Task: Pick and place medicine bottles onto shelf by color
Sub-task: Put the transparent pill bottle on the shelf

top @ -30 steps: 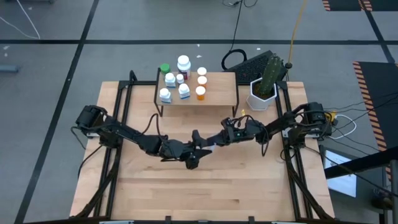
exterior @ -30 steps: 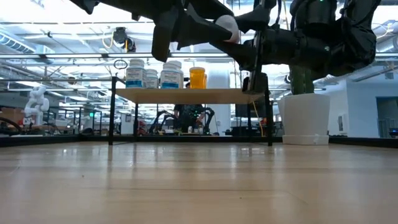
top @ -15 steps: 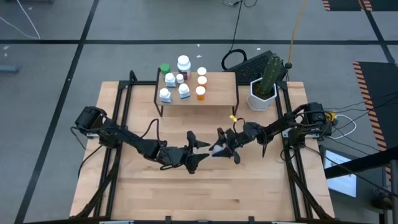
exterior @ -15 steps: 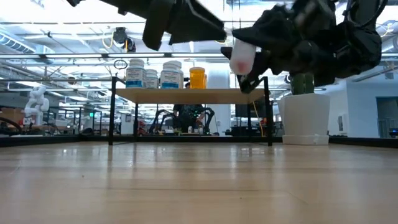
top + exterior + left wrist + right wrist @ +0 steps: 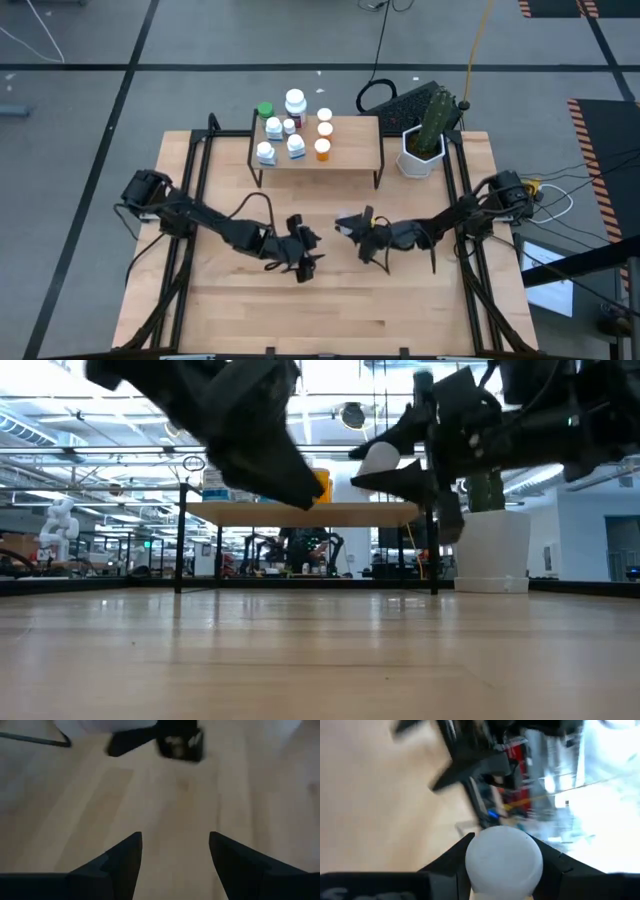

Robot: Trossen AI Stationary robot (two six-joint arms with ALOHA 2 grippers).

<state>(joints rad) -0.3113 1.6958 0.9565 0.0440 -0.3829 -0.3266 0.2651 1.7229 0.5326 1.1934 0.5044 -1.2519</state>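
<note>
My right gripper hangs over the middle of the table, shut on a small white-capped, pale-bodied medicine bottle, which also shows in the low view. My left gripper is open just left of it, with nothing between its fingers but bare wood. The shelf stands at the table's far edge. Several bottles stand upright on its left half: white, blue-labelled, orange, one green-capped. My right gripper pinches the bottle at its white cap end, one finger on either side. The fingers reach in roughly level from the table's right. The bottle is lifted clear of the table; its body is mostly hidden behind the cap and fingers.
A white hexagonal pot with a cactus stands right of the shelf, near the right arm. The shelf's right half is bare board. Open tabletop lies in front of both grippers.
A second ago both grippers met at the bottle above the table's middle. The left gripper has since come off it and drawn back toward the table's left. The right gripper has kept the bottle, turned, and carried it lower.
</note>
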